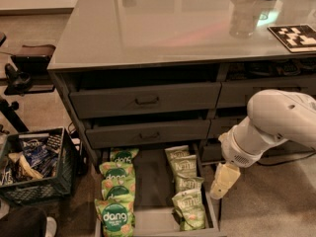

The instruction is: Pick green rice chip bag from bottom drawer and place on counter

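The bottom drawer point(150, 220) is pulled open at floor level. Along its left side lies a row of several bright green rice chip bags with "dang" badges; the nearest one point(116, 217) is at the front left. Along its right side lies a row of paler olive "Kettle" bags point(188, 207). My gripper point(223, 180) hangs from the white arm at the drawer's right rim, right of the Kettle bags and well right of the green bags. It holds nothing that I can see. The glossy pale grey counter point(163, 26) spans the top.
Two grey drawer fronts with black handles point(146, 101) sit above the open drawer. A dark crate of snacks point(35, 164) stands on the floor at left. On the counter are a clear cup point(244, 19) and a black-and-white marker board point(295, 36).
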You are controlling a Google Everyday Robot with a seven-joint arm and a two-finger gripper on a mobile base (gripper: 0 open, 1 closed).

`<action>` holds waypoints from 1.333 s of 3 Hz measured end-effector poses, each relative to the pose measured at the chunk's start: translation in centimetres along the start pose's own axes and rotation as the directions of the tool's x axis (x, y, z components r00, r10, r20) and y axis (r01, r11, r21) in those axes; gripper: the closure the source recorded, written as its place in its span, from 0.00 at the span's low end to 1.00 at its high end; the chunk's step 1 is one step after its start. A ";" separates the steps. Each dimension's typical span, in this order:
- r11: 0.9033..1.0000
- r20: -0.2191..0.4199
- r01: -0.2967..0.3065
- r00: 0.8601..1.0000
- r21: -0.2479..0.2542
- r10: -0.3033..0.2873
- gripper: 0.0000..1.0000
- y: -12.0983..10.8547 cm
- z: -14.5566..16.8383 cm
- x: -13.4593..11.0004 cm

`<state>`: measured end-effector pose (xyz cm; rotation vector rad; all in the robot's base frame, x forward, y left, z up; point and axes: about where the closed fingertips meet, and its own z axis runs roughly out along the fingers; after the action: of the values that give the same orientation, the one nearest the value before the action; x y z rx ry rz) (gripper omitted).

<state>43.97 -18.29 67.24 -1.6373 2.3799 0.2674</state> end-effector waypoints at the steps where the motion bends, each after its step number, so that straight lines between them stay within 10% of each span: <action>1: 0.999 0.022 0.010 1.000 -0.039 -0.009 0.00 0.1 2.8 -0.5; 4: 0.982 0.196 -0.068 0.975 -0.175 0.103 0.00 -1.7 20.9 -4.0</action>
<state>48.89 -9.42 48.46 -1.4936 2.3267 0.6361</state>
